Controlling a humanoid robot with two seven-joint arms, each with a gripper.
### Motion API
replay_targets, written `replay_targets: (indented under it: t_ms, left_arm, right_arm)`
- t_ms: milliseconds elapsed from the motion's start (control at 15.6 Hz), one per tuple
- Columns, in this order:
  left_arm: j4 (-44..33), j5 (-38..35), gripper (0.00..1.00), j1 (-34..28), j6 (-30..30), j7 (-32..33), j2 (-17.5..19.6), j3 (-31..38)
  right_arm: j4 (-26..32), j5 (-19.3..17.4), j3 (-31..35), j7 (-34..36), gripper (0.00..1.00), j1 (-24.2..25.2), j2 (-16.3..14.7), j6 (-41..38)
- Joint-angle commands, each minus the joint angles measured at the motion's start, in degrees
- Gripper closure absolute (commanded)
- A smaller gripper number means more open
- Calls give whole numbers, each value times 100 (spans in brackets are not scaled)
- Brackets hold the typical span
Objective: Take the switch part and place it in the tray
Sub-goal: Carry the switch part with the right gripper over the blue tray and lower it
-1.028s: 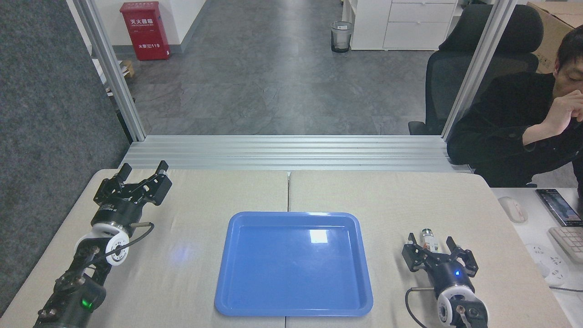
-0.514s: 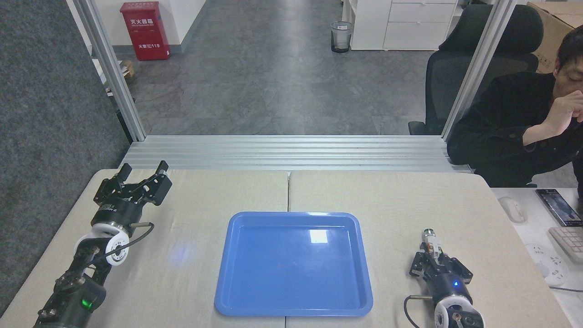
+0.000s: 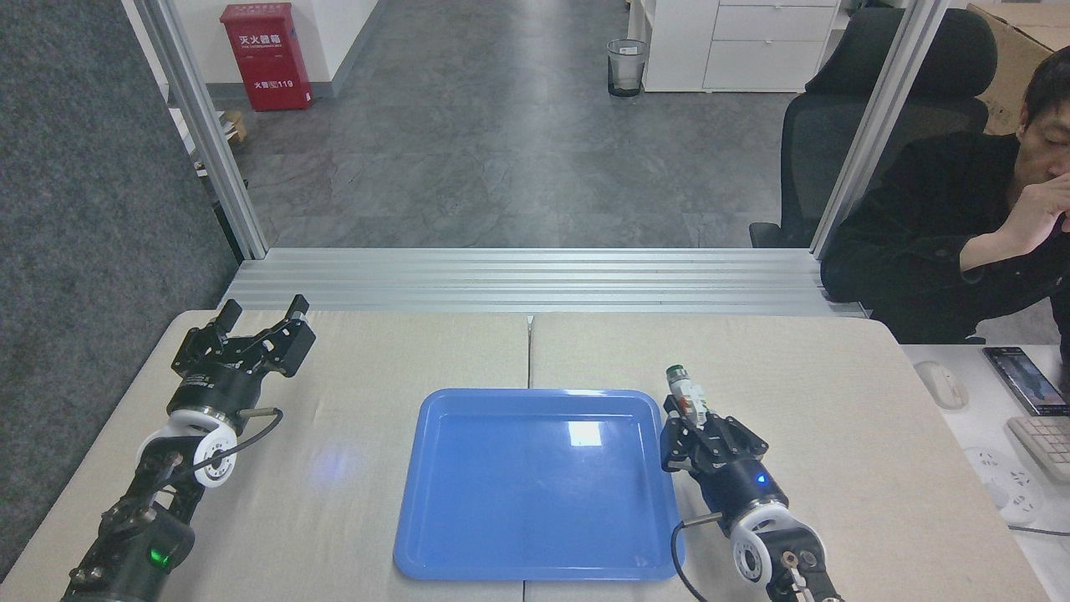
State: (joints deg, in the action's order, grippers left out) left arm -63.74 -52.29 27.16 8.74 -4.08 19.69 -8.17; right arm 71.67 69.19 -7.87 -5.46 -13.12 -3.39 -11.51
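1. Setup is sitting in an office: a beige table [image 3: 376, 351] with a seam down the middle, grey floor behind it, and a person [image 3: 961, 226] in dark clothes sitting off past the far right corner, hand up near the chin.

2. The right gripper [image 3: 698, 426] is pinching the switch part [image 3: 685, 391] by its white body. The jaws are closing in tight on it, and the silver-and-dark end is sticking out ahead of them, pointing away from the robot.

3. The tray [image 3: 435, 535] is lying just to the left of those jaws, with the part hanging right about over the right rim, near the far corner. I can't tell how high it is above the rim.

4. My guess on the grip: holding the blocky end gives flat faces to squeeze, so the round end isn't rolling out.

5. The left gripper [image 3: 263, 322] is parking well off to the left with its jaws spread and nothing between them. It's probably just keeping clear.

6. The tray is looking empty, so the drop isn't done yet. A nudge further left should do it.
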Motion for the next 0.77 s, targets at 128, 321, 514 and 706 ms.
replay_targets:
  t_ms: [128, 321, 514, 706]
  left_arm:
    - [-7, 0, 0, 0, -3, 4, 0, 0]
    - [-7, 0, 0, 0, -3, 4, 0, 0]
    - [-7, 0, 0, 0, -3, 4, 0, 0]
    - [-7, 0, 0, 0, -3, 4, 0, 0]
  right_arm:
    - [378, 1982, -1709, -1017, 100, 73, 761, -756]
    - [-292, 2064, -1630, -1054, 100, 73, 761, -721]
    - [-399, 1889, -1368, -879, 0, 29, 779, -624]
    - [-382, 319, -474, -537, 0, -417, 954, -563]
